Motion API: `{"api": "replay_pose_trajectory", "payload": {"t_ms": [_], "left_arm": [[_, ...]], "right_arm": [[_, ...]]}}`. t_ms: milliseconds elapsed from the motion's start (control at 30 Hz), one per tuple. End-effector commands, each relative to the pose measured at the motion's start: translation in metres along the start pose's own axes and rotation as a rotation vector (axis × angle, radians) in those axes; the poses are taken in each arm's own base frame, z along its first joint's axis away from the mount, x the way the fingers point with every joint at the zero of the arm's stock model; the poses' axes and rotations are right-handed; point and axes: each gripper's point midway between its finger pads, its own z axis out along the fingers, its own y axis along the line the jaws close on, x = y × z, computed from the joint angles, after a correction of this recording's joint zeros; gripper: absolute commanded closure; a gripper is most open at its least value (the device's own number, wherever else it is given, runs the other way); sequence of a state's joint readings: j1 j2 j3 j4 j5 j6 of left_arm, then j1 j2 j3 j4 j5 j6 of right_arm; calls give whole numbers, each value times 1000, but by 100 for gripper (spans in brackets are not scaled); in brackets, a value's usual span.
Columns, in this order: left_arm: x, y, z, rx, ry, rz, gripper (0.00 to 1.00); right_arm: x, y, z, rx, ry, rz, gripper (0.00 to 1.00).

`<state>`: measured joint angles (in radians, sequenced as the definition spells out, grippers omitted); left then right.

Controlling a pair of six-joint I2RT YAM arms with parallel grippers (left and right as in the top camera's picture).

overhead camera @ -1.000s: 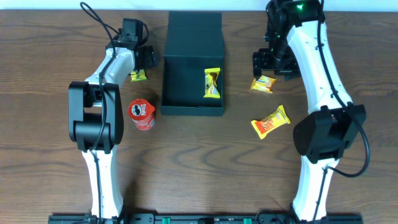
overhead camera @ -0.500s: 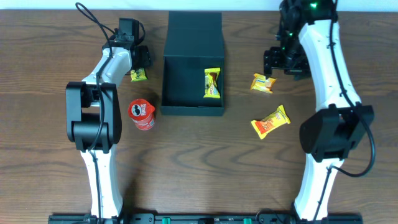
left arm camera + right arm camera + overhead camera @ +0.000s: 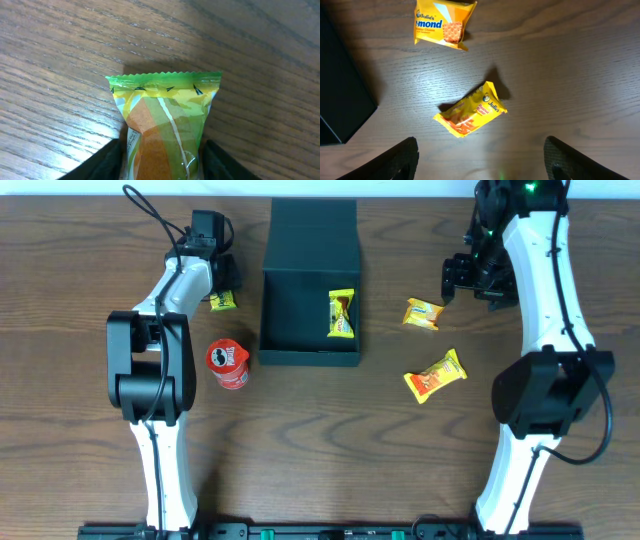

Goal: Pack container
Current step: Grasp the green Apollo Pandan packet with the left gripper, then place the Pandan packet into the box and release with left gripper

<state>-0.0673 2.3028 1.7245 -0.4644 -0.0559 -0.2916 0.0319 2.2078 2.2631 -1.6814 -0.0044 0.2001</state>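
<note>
The container (image 3: 300, 330), a dark teal-green square box, stands open at the table's middle with its flap lid (image 3: 312, 225) laid back. One yellow snack packet (image 3: 341, 313) lies inside by the right wall. My left gripper (image 3: 224, 284) (image 3: 162, 162) is left of the box, its fingers pressed on both sides of a green-and-yellow packet (image 3: 223, 301) (image 3: 165, 115) that lies on the table. My right gripper (image 3: 458, 280) (image 3: 480, 162) is wide open and empty, hovering right of a small orange packet (image 3: 423, 313) (image 3: 470, 112).
A larger yellow biscuit packet (image 3: 435, 375) (image 3: 442, 22) lies on the table right of the box. A red crisp can (image 3: 228, 363) stands near the box's front left corner. A corner of the box (image 3: 340, 95) shows in the right wrist view.
My right arm has moved right, away from the orange packet and empty. My left gripper's fingers have closed in on the green-and-yellow packet.
</note>
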Motion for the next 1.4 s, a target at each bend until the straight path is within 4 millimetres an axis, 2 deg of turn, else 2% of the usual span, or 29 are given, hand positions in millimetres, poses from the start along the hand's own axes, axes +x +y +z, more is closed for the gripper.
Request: {"api": "replay_pose_trajectory", "payload": {"t_ms": [0, 233, 400, 567, 867, 1000, 1167, 1367], "left_arm": [[10, 5, 11, -20, 29, -3, 54], [14, 12, 11, -53, 42, 1, 73], [20, 14, 10, -61, 66, 4, 74], [26, 16, 4, -79, 113, 12, 83], [7, 8, -28, -82, 133, 26, 85], [-2, -10, -50, -68, 129, 77, 85], [-8, -44, -83, -37, 118, 153, 85], [6, -98, -116, 6, 104, 281, 84]], "right_arm": [[-2, -6, 1, -5, 1, 3, 20], [-4, -15, 1, -7, -1, 27, 20], [-6, -23, 1, -8, -2, 46, 20], [-9, -31, 1, -10, -11, 65, 20], [-15, -60, 1, -16, -26, 137, 19], [-18, -74, 1, -18, -35, 171, 19], [-21, -87, 1, -20, -48, 202, 18], [-24, -97, 1, -22, -61, 225, 17]]}}
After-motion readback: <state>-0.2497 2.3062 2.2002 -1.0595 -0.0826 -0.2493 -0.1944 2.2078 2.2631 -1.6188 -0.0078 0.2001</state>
